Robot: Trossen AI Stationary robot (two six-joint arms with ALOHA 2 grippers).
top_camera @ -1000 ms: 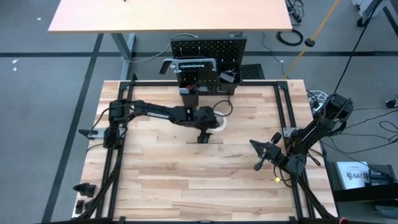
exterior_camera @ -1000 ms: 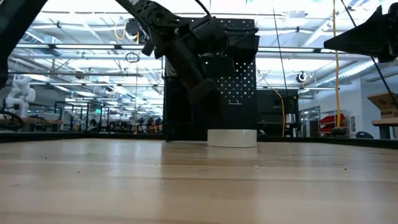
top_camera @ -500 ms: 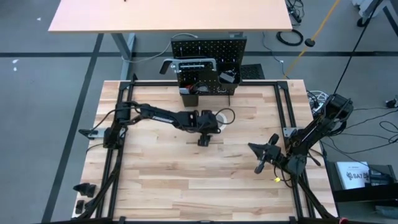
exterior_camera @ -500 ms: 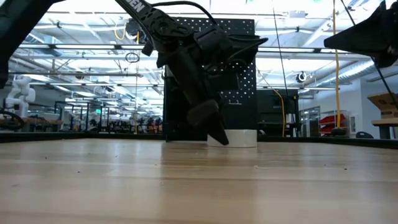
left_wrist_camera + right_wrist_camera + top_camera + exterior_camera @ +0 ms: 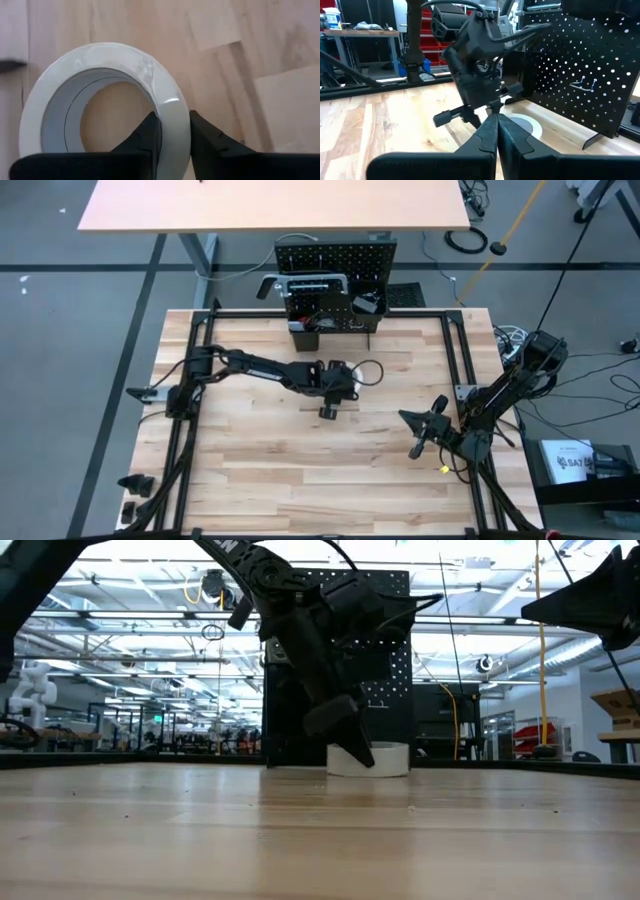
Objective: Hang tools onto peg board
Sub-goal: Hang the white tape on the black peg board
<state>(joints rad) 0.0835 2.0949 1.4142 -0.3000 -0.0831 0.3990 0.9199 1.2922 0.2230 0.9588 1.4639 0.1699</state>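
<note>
The white tape roll lies flat on the tan tabletop, in front of the upright black peg board. My left gripper reaches slantwise down onto the roll and is shut on its wall. It covers most of the roll in the high view. In the low view the roll shows behind the left gripper. My right gripper waits shut, level above the table's right part, with nothing between its fingers. My left gripper pinches the tape roll's wall with one finger inside the hole and the other finger outside. The fingers come slanting down from the table's left side. The roll rests flat on the tabletop.
A grey bar clamp and two black bins with tools in them hang on the peg board. Black frame rails border the tabletop. Small black parts lie at the near left corner. Bare wood spreads across the table's near half.
My left gripper has sunk onto the tape roll, rolling a little about its own axis. It now covers the roll in the high view, where the roll showed beside it before.
</note>
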